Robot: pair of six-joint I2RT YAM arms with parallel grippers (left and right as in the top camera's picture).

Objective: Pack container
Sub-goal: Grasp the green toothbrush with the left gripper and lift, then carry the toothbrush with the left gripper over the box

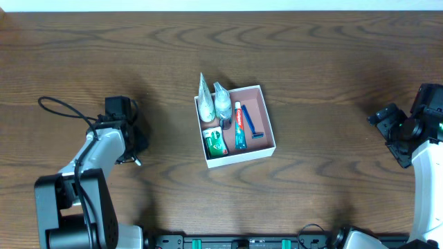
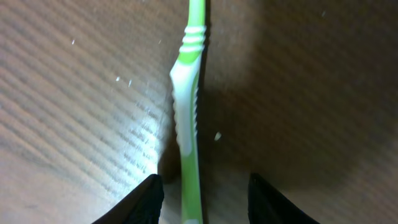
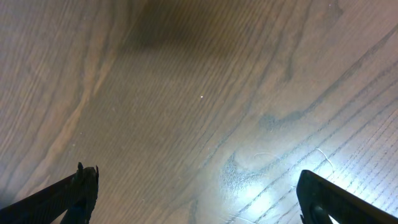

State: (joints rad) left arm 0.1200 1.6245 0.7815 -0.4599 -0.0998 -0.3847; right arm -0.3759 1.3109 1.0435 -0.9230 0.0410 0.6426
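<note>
The container (image 1: 253, 104) sits mid-table (image 1: 311, 55), well apart from both arms. It holds 1 toothpaste tube (image 1: 239, 126), 1 blue razor (image 1: 255, 129), 1 green box (image 1: 214, 142) and 2 pale pouches (image 1: 205, 105). The left gripper (image 2: 202, 186) has its fingers spread, straddling a green toothbrush (image 2: 186, 124) without clamping it. At the right, the right gripper (image 3: 196, 186) is spread wide over wood.

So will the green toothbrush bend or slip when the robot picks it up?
Probably stiff: the toothbrush handle looks like straight, hard plastic. Likely light, being so thin. It might slip, looking glossy, though its ribs could help the left gripper hold on.
</note>
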